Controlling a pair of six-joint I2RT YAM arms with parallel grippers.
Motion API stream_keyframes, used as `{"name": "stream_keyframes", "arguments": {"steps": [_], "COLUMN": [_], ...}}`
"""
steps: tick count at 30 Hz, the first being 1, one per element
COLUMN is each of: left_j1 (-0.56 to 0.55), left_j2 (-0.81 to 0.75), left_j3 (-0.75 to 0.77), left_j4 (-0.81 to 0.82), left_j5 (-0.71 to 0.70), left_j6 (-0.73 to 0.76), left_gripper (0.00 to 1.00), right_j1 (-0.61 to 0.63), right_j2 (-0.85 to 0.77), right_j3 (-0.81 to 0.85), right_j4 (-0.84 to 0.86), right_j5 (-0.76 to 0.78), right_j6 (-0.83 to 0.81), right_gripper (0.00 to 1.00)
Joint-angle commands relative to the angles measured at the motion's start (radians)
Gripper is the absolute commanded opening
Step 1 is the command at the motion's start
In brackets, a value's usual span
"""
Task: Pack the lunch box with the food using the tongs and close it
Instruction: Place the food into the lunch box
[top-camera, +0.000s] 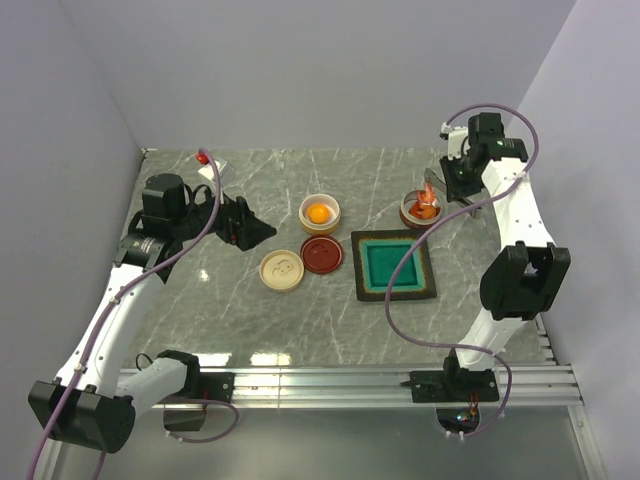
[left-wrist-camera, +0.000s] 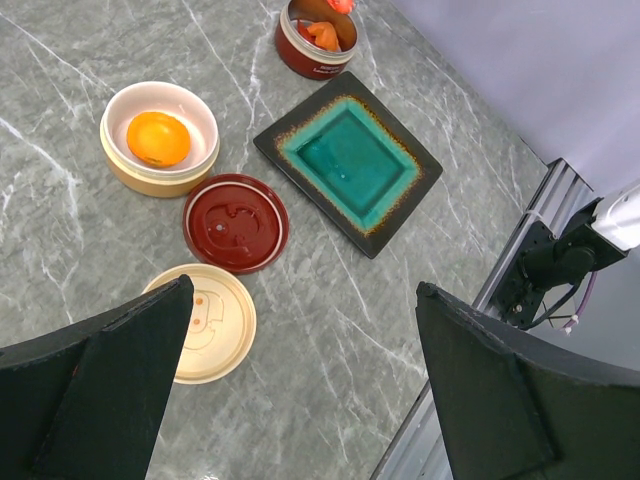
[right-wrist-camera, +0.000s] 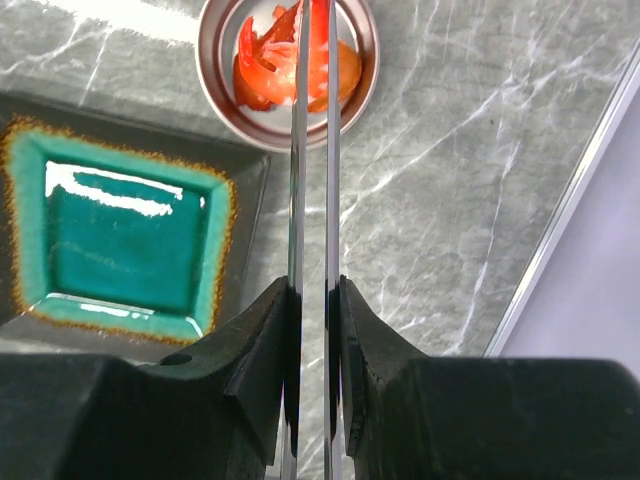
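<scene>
From above, my left gripper (top-camera: 262, 232) hangs over the left half of the table (top-camera: 200, 310). My right gripper (top-camera: 447, 185) hangs by the red bowl (top-camera: 421, 210) near the far right corner.

In the left wrist view my fingers (left-wrist-camera: 100, 390) stand wide apart and hold nothing. Beyond them lie the cream lid (left-wrist-camera: 215, 325), the red lid (left-wrist-camera: 235, 222), the cream bowl (left-wrist-camera: 115, 160) with the orange piece (left-wrist-camera: 158, 138) inside, and the teal tray (left-wrist-camera: 348, 160).

In the right wrist view my jaws are clamped on the tongs (right-wrist-camera: 312, 180). The arms of the tongs run out over the shrimp pieces (right-wrist-camera: 260, 70) in the red bowl.
</scene>
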Motion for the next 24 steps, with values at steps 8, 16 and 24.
{"name": "stream_keyframes", "arguments": {"steps": [8, 16, 24], "left_j1": [0.004, 0.005, 0.005], "left_j2": [0.011, 0.009, 0.001], "left_j3": [0.003, -0.001, -0.008], "left_j4": [0.046, 0.043, 0.036], "left_j5": [0.019, 0.019, 0.014], "left_j6": [0.007, 0.010, 0.013], "left_gripper": [0.99, 1.00, 0.99], "right_j1": [0.009, 0.012, 0.033], "right_j2": [-0.006, -0.017, -0.014], "right_j3": [-0.092, -0.161, -0.167], "right_j4": [0.135, 0.183, 0.181], "right_j5": [0.048, 0.048, 0.045], "right_j6": [-0.024, -0.011, -0.001], "right_gripper": [0.06, 0.07, 0.11]}}
